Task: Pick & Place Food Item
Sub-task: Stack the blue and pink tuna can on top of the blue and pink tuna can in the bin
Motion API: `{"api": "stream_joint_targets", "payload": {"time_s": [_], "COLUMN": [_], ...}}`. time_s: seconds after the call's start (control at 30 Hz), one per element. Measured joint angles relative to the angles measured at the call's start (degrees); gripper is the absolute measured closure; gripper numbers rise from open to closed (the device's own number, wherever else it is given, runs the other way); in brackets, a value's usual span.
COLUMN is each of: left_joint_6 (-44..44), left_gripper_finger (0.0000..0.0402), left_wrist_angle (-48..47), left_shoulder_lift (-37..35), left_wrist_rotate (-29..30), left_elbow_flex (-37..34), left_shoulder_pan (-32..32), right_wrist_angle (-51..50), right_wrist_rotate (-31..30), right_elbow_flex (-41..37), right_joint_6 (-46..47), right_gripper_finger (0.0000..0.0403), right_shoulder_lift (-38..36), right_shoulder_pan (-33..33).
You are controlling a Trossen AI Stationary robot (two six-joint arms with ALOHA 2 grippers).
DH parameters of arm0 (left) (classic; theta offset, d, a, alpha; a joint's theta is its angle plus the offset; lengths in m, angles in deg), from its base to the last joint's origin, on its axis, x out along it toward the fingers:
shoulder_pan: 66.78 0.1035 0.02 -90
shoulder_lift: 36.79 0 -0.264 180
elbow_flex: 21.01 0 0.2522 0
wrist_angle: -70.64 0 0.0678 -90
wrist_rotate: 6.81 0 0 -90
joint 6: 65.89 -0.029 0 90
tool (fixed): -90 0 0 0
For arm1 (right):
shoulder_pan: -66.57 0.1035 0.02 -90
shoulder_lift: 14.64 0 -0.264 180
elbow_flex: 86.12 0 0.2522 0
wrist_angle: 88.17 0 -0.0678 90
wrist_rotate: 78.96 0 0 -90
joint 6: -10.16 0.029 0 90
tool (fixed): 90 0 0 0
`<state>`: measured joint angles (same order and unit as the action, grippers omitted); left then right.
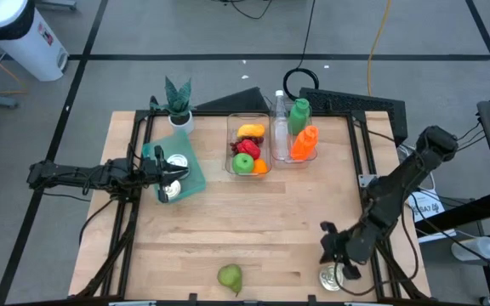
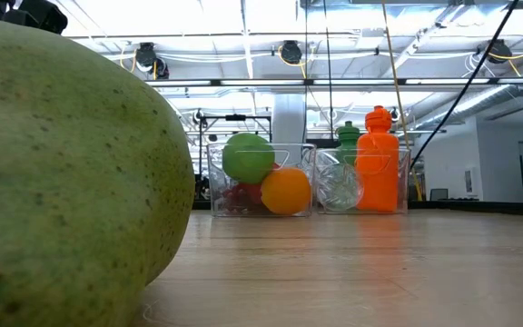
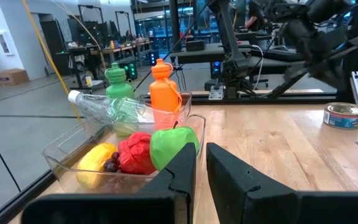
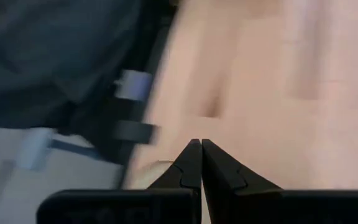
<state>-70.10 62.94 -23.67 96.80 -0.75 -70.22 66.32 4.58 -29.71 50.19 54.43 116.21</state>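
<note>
filling the left half of the low view, the green pear (image 2: pixel 62 173) sits right against the lens; from above the same pear (image 1: pixel 230 276) is small, at the bottom centre of the wooden table (image 1: pixel 253 221), alone on bare wood. it lies well apart from both grippers. the right gripper (image 1: pixel 328 248) hangs at the lower right of the high view, jaws pressed together and holding nothing, with the pear to its left and a tin can (image 1: pixel 330 278) just below it. the left gripper (image 1: pixel 177 173) is at mid left, almost closed and empty, over a blue-green mat (image 1: pixel 190 170) with a second can (image 1: pixel 170 190) on it, far up-frame from the pear.

only the left wrist view shows the clear bin (image 3: pixel 114 158) up close: a yellow fruit (image 3: pixel 95 163), a red piece (image 3: pixel 135 152) and a green apple (image 3: pixel 173 144), with an orange bottle (image 3: pixel 165 87), a green bottle (image 3: pixel 118 81) and a clear bottle (image 3: pixel 104 106) behind. only the high view shows the potted plant (image 1: pixel 178 104) at upper left. the right wrist view gives blurred wood, dark material and grey floor past its own closed fingers (image 4: pixel 188 165).
</note>
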Motion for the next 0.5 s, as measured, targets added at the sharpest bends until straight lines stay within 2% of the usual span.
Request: {"api": "stream_joint_targets", "payload": {"time_s": [0.17,0.37,0.5], "left_joint_6": [0.03,0.37,0.39], "left_gripper_finger": [0.0352,0.0352,0.0352], "left_wrist_angle": [-0.01,0.01,-0.01], "left_shoulder_lift": [0.00,0.00,-0.01], "left_wrist_rotate": [0.00,0.00,0.00], "left_elbow_flex": [0.00,0.00,0.00], "left_shoulder_pan": [0.00,-0.02,-0.01], "right_wrist_angle": [9.95,7.81,6.76], "right_wrist_rotate": [0.66,0.84,2.32], "right_elbow_flex": [0.01,-0.06,-0.95], "right_joint_6": [6.01,18.65,22.49], "right_gripper_finger": [0.0403,0.0403,0.0403], "right_shoulder_lift": [4.28,9.20,11.37], "right_shoulder_pan": [4.80,8.42,8.73]}}
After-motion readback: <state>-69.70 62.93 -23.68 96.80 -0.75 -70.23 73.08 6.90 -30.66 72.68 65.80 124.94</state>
